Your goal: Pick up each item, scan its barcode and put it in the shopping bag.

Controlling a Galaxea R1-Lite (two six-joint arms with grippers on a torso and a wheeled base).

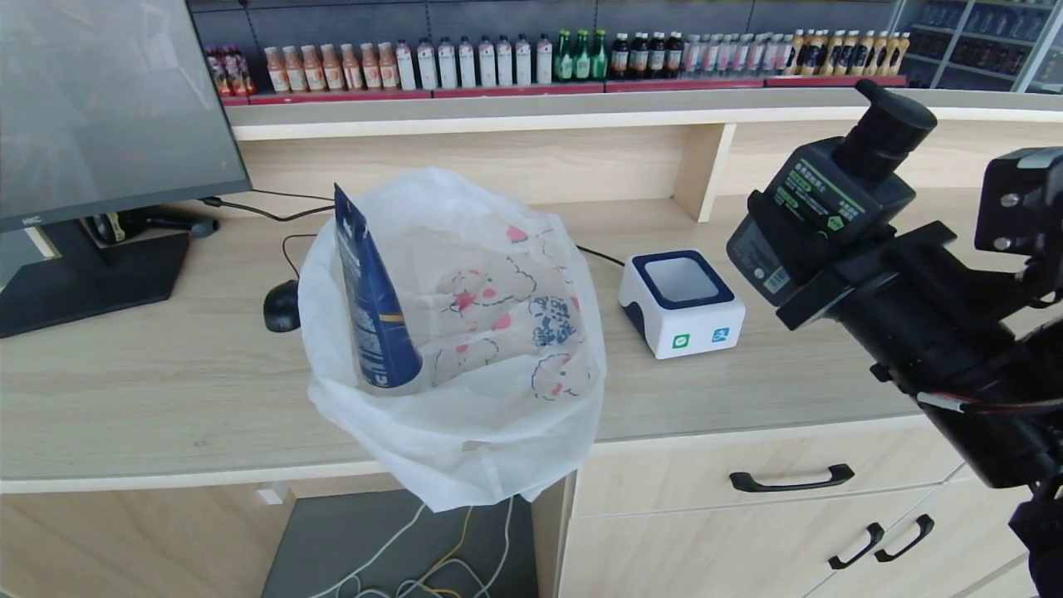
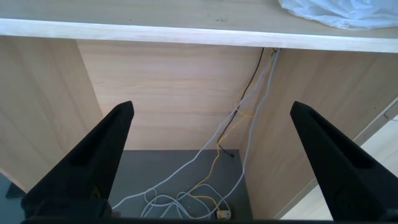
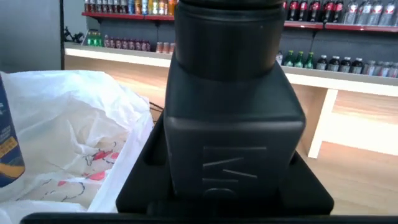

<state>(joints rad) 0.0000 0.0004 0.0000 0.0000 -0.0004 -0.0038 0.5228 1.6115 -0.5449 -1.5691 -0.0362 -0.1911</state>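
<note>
Two end effectors: the left end effector (image 2: 211, 107) hangs below the bench (image 1: 166, 390) edge, jaws spread wide and empty. The right end effector (image 1: 830, 286) is clenched on the black bottle (image 1: 818, 208).
Bottle position: held in the air, tilted, to the right of the scanner (image 1: 681, 303) and apart from it, with its barcode label (image 1: 774, 278) on the side facing the head camera.
Bottle build: square matte body, round cap, stiff plastic.
Handling: it looks rigid and probably weighty if full. The flat sides suit the pads, and the smooth cap would likely slip.
Shopping bag (image 1: 498, 332): thin translucent film with cartoon prints. It is floppy, its mouth is open and it sags over the bench front.
Blue tube (image 1: 374, 307): glossy, standing at a lean inside the bag.
Scanner: white box with a dark-rimmed window facing up.
</note>
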